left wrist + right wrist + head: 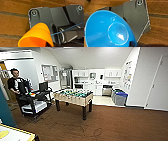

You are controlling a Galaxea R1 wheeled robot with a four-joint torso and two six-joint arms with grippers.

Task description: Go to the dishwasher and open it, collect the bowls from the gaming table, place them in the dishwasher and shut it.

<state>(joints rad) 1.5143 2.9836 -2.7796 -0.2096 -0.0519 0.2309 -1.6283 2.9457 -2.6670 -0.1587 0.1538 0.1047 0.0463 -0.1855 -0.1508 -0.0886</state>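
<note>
I carry an orange bowl [36, 36] in the left pincer, a blue bowl [107, 30] in the right, over brown carpet [112, 124]. The dishwasher [107, 91] sits far right. A jolt could tip either bowl loose, I judge.

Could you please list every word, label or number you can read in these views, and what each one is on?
None can be read.
Papers on the right wall: too blurred.
Board on the left wall: too blurred.
Orange bowl and blue bowl: no markings visible.
</note>
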